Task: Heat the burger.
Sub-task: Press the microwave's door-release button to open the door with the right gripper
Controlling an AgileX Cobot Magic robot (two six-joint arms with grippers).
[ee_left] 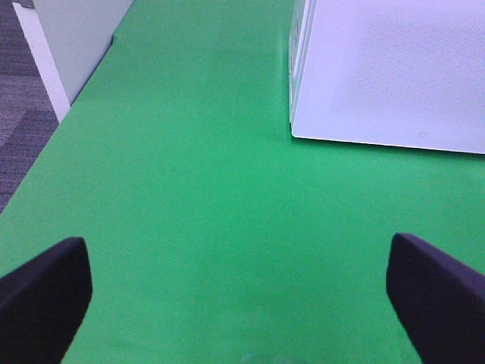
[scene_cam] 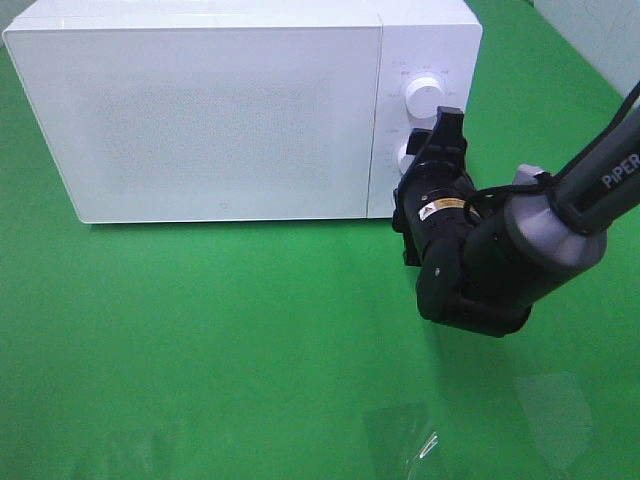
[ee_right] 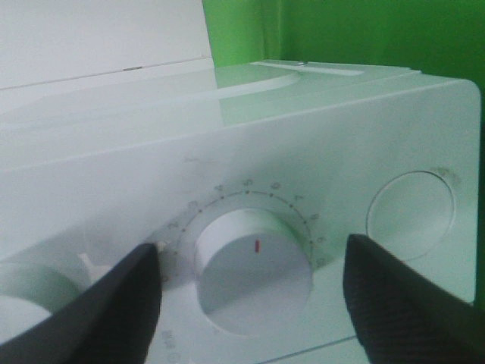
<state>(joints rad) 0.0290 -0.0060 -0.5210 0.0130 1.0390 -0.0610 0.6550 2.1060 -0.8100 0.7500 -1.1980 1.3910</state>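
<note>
The burger is out of view; the white microwave [scene_cam: 210, 120] stands with its door shut. My right gripper [scene_cam: 432, 148] is open at the microwave's control panel. In the right wrist view the gripper [ee_right: 254, 258] straddles a round white dial [ee_right: 254, 271] with a red mark, its fingers [ee_right: 121, 303] a little apart from the dial on each side. In the high view this is the lower dial [scene_cam: 407, 157], below the upper dial [scene_cam: 422, 97]. My left gripper [ee_left: 239, 250] is open and empty over the green table, left of the microwave's corner [ee_left: 303, 129].
Green cloth [scene_cam: 220, 340] covers the table in front of the microwave. A crumpled clear film [scene_cam: 420, 440] lies near the front edge. In the left wrist view a white panel [ee_left: 76, 38] stands at the table's edge beside grey floor.
</note>
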